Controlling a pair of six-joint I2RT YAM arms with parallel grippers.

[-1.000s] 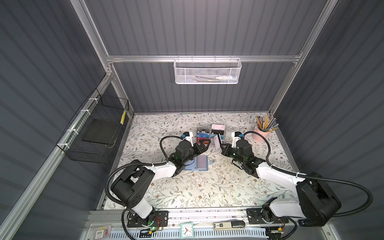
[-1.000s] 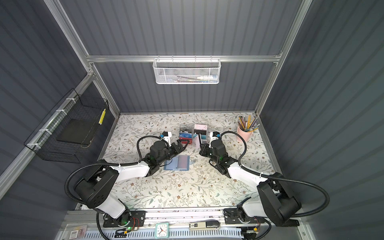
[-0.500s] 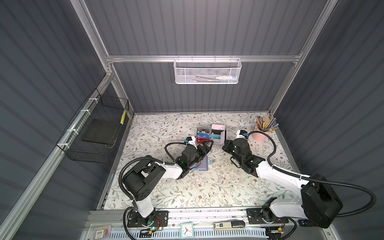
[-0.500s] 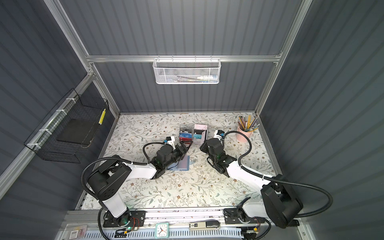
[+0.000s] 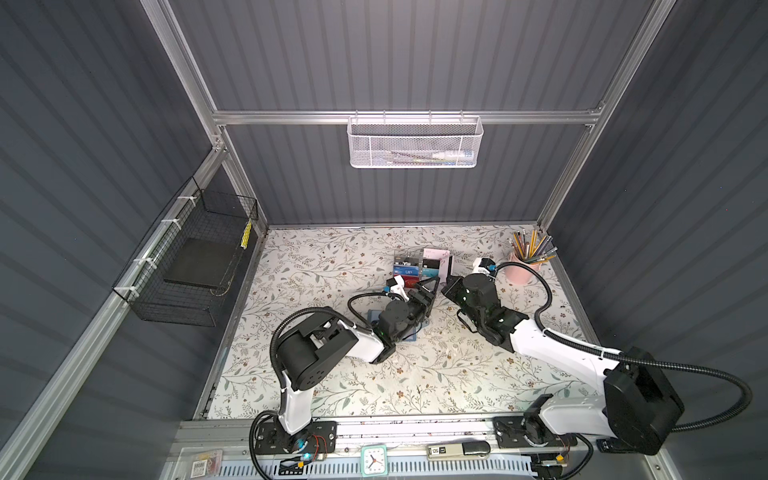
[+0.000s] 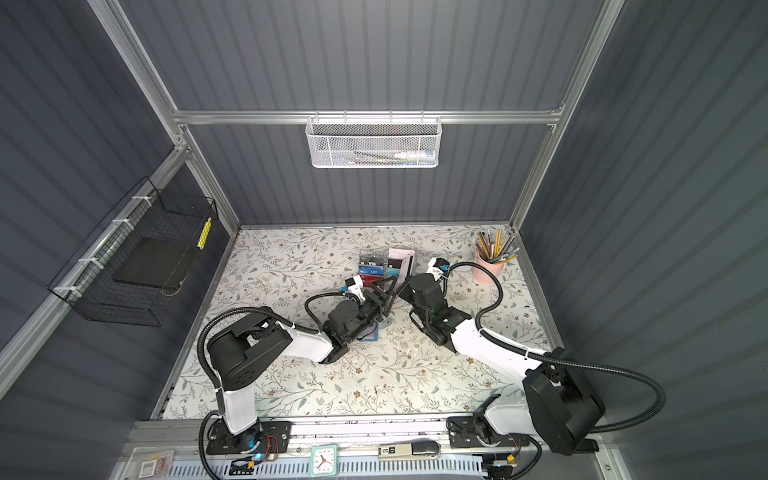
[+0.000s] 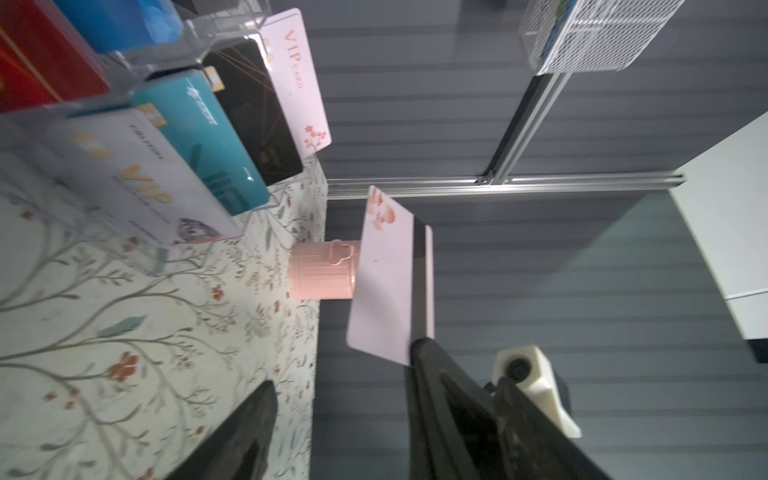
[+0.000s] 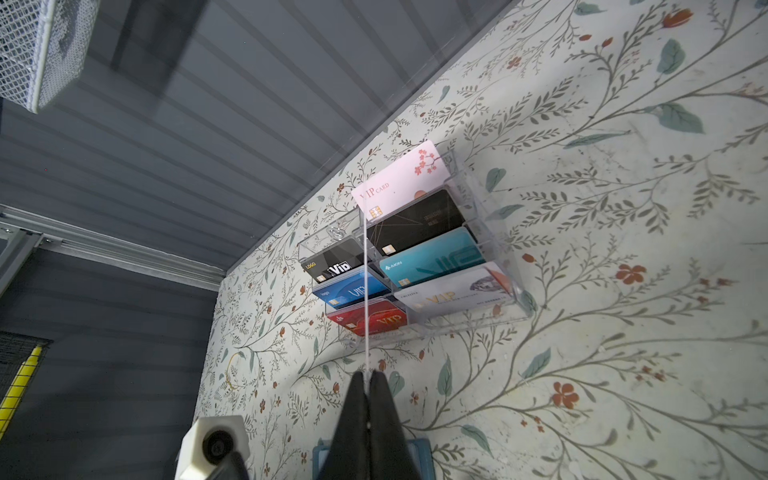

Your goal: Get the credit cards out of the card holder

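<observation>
My right gripper [image 8: 368,372] is shut on a pale pink-white credit card with a dark stripe [image 7: 386,282], which it holds upright above the table. In the right wrist view the card [image 8: 365,291] shows edge-on as a thin line. My left gripper [image 7: 365,374] is open, with its fingers beside the card's lower corner and nothing gripped. In both top views the two grippers [image 5: 430,286] [image 5: 445,286] meet just in front of the rack. The slate-blue card holder [image 5: 411,336] [image 6: 372,334] lies flat, mostly hidden under the left arm. One edge of the card holder [image 8: 422,457] shows behind the right fingers.
A clear acrylic rack [image 5: 419,266] [image 8: 457,316] with several cards stands at the back middle. A pink pencil cup [image 5: 521,272] [image 7: 322,270] sits at the back right. A white mesh basket [image 5: 415,143] hangs on the back wall and a black wire basket [image 5: 195,266] on the left wall.
My left arm has swung to the right and brought its gripper up beside the card, with its jaws somewhat narrower. The right gripper has stayed shut on the card and shifted slightly.
</observation>
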